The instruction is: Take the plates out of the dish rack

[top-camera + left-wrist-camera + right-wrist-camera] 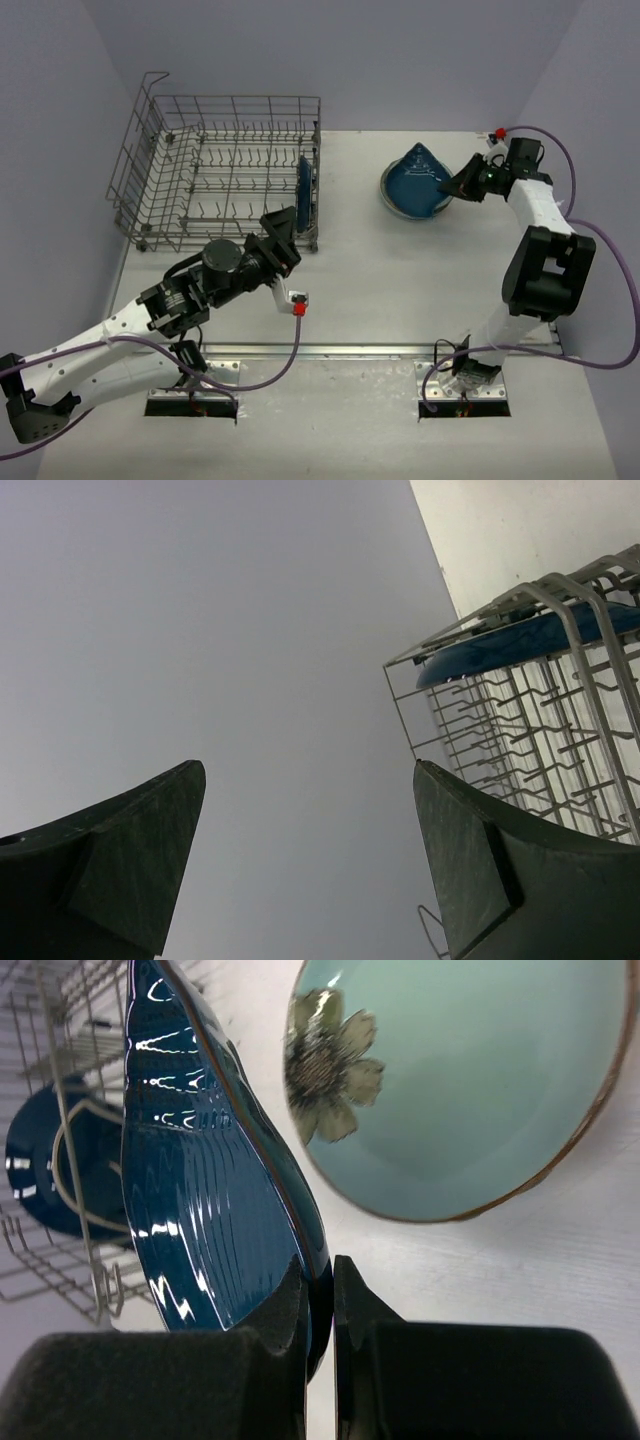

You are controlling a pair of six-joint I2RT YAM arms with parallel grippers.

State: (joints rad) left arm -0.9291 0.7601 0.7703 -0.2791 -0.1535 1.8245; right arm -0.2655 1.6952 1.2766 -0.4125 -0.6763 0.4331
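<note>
The plates look almost all unloaded: the dish rack [225, 160] shows bare tines but for one. Nearest the bases, the left end effector [283, 238] has its jaws wide with nothing between them, just beside the rack's near right corner. Beyond it a dark blue plate [303, 190] stands on edge at the rack's right end (the only one I can find there). Across the surface [380, 290], well apart from the rack, the right end effector [318, 1272] is pinched narrow on the rim of a ribbed blue plate [200, 1180], tilted over a flowered plate [470, 1080] lying flat. I judge two steps remain: setting this plate down and fetching the racked one.
</note>
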